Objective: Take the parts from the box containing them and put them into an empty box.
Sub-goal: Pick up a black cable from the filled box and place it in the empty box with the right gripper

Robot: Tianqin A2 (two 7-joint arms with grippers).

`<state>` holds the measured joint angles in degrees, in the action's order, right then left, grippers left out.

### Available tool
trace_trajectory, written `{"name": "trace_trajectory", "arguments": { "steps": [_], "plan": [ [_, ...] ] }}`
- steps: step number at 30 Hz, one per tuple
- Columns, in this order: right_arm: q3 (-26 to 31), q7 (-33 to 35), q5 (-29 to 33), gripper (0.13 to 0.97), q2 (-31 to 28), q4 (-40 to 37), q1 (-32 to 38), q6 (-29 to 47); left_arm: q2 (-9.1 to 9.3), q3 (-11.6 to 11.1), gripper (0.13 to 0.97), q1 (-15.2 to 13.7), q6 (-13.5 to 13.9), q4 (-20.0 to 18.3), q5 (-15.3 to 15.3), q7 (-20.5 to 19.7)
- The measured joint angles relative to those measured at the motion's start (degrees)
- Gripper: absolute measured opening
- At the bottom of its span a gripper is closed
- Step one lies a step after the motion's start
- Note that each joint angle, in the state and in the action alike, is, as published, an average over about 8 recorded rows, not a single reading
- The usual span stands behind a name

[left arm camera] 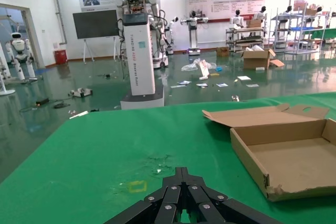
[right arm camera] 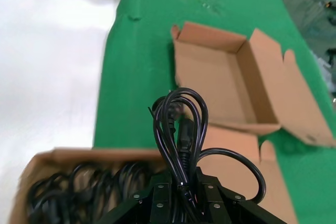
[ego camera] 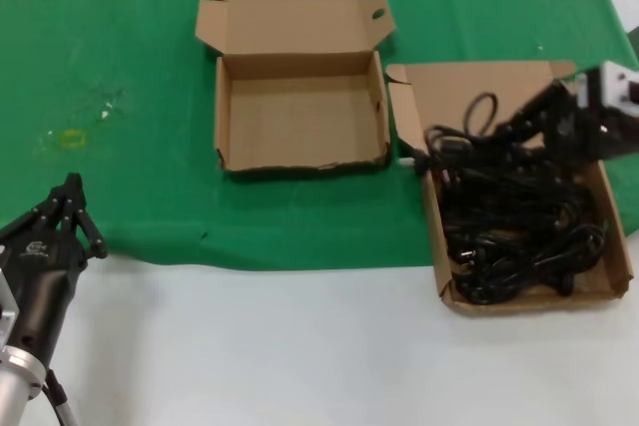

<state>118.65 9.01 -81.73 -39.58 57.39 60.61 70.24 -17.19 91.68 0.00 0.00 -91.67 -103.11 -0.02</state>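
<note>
The empty box (ego camera: 300, 122) lies open mid-table, lid folded back; the left wrist view also shows the empty box (left arm camera: 294, 156). To its right, the box containing the parts (ego camera: 539, 301) holds a heap of black coiled cords (ego camera: 519, 231). My right gripper (ego camera: 511, 129) hangs over that box's far side, shut on one cord (ego camera: 477, 112) whose loops stick out past the fingertips. In the right wrist view, this cord (right arm camera: 178, 124) rises from the right gripper (right arm camera: 181, 182), with the empty box (right arm camera: 226, 82) beyond. My left gripper (ego camera: 70, 192) rests shut at the near left, holding nothing.
A green cloth (ego camera: 130, 67) covers the far part of the table, and the bare white top (ego camera: 260, 346) runs along the near edge. A small yellow mark (ego camera: 72, 137) is on the cloth at the left. The two boxes stand almost corner to corner.
</note>
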Motion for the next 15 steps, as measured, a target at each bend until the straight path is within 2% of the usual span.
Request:
{"name": "trace_trajectory", "arguments": {
  "steps": [7, 15],
  "plan": [
    [1.13, 2.38, 0.65, 0.222, 6.11, -5.93, 4.28, -2.1, 0.0, 0.0, 0.144, 0.0, 0.0, 0.0, 0.0, 0.0],
    [2.07, 8.03, 0.92, 0.221, 14.51, -17.28, 9.32, -5.7, 0.0, 0.0, 0.144, 0.0, 0.0, 0.0, 0.0, 0.0]
  ]
}}
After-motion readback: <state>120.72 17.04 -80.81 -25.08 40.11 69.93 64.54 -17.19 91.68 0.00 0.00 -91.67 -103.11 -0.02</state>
